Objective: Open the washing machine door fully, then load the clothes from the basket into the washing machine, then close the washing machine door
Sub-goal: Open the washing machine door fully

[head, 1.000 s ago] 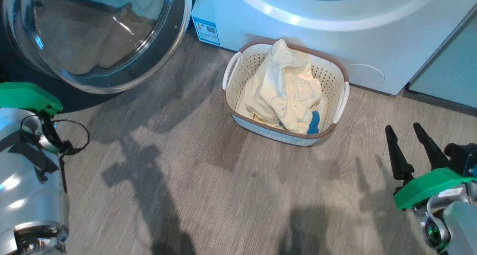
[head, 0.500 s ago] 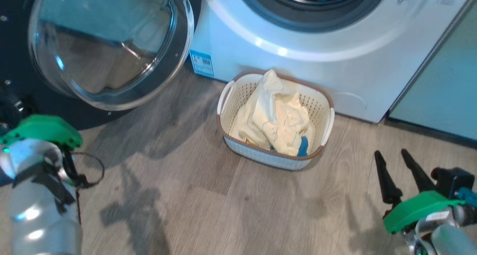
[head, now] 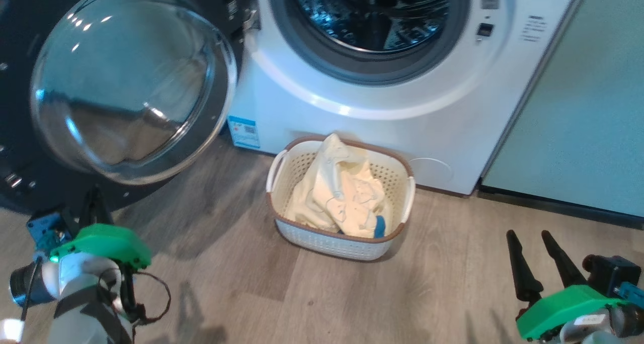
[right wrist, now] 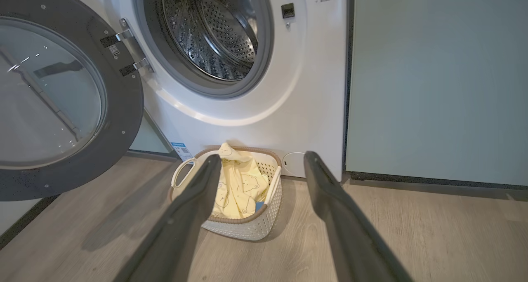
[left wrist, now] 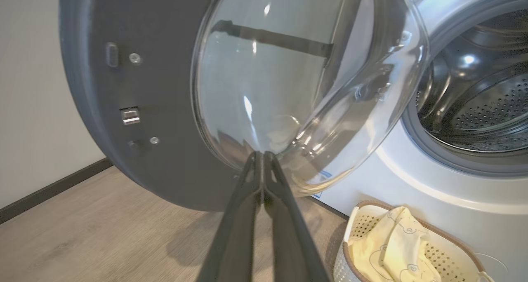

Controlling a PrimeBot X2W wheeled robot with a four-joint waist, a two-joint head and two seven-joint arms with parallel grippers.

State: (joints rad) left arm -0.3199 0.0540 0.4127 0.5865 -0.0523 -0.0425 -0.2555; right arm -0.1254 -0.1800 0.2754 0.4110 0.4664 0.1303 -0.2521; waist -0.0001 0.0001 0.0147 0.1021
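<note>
Head view: over the last second the whole picture has slid down, which means the camera has tipped up and the things have not moved. The washing machine (head: 453, 127) now shows its steel drum (head: 372, 17), which a second ago was cut off at the top edge. The washing machine door (head: 126, 82) stands swung wide to the left. The basket (head: 327, 241) sits on the floor just in front of the machine, with the clothes (head: 342, 203) heaped in it as before. The opening step looks done and loading not yet begun. The left gripper (head: 93, 198) is at the near left below the door, the right gripper (head: 528, 238) at the near right, well apart from the basket.

Left wrist view: the fingers (left wrist: 247, 216) are pressed together and hold nothing, their tips just before the glass porthole (left wrist: 288, 88); whether they touch it I cannot tell.

Right wrist view: the fingers (right wrist: 334, 216) are spread wide and empty, aimed at the basket; no cloth lies in the drum.

Count: one machine, one door, one basket with two white handles, one blue cloth piece (head: 381, 227) and a cream heap whose garments cannot be counted apart.
</note>
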